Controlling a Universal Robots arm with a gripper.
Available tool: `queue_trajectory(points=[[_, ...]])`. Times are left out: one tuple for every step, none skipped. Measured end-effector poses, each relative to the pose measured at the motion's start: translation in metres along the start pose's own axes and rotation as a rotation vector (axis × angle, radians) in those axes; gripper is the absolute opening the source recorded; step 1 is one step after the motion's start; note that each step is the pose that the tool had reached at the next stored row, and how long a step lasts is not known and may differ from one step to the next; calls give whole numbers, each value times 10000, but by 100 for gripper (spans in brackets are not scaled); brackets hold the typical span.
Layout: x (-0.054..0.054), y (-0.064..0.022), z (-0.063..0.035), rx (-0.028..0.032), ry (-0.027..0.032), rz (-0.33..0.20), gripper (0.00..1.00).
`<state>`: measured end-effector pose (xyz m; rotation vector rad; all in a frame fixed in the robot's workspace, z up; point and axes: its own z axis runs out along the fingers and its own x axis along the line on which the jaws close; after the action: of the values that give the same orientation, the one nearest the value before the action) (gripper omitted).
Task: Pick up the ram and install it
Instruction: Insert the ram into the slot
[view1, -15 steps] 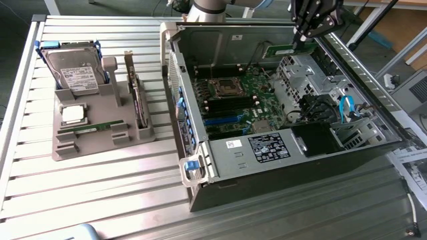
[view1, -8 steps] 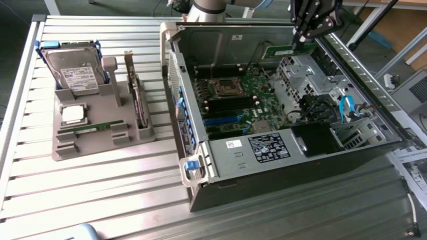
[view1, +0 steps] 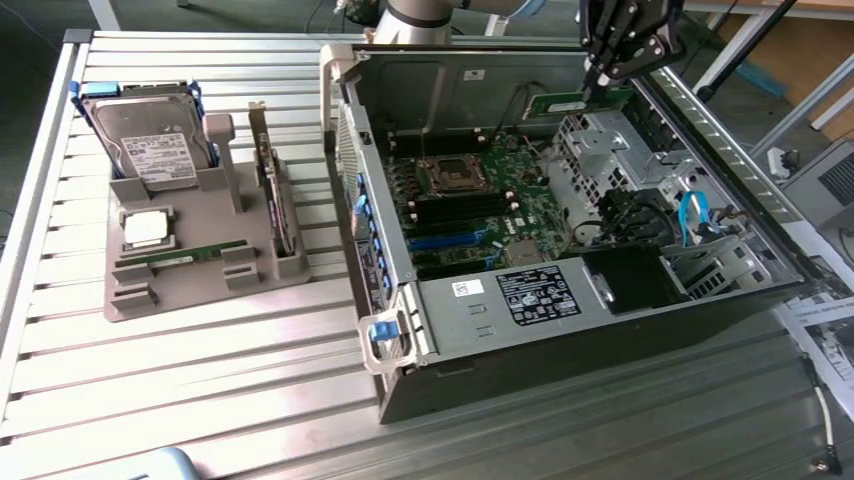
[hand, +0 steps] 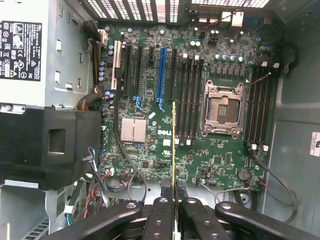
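Observation:
High over the open computer case (view1: 400, 320), near its far wall, my black gripper (view1: 597, 86) is shut on the ram (view1: 571, 103), a thin green stick. From the wrist, the ram (hand: 173, 145) appears edge-on as a narrow yellow-green line running out from between my fingertips (hand: 166, 192), with the gripper (hand: 173, 194) clamped near its middle. It hangs above the motherboard (hand: 150, 150), clear of it, roughly in line with the black memory slots (hand: 190, 95) beside the processor socket (hand: 222, 107).
On the exterior view's left, a grey holder tray (view1: 200, 290) carries a hard drive with blue rails (view1: 150, 140), a silver processor chip (view1: 144, 228), an upright card (view1: 274, 190) and another green stick (view1: 180, 258). Drive cages (view1: 627, 150), cables (view1: 691, 215) and the power supply (hand: 35, 50) crowd the case.

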<state>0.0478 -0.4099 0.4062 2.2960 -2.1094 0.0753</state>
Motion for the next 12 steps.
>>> queue_trajectory(points=[[0, 0, 3, 0, 0, 4, 13], [0, 1, 6, 0, 1, 11, 13], [0, 1, 9, -1, 1, 15, 13], [0, 2, 11, -1, 0, 19, 13], [-1, 2, 14, -1, 1, 25, 13], [-1, 2, 15, -1, 0, 28, 13], [-1, 2, 18, -2, 0, 33, 13], [-1, 2, 20, -2, 1, 37, 13], [-1, 3, 22, -2, 1, 41, 13], [-2, 3, 25, -3, 1, 45, 13], [-2, 3, 27, -3, 1, 49, 13], [-2, 3, 29, -3, 1, 52, 13]])
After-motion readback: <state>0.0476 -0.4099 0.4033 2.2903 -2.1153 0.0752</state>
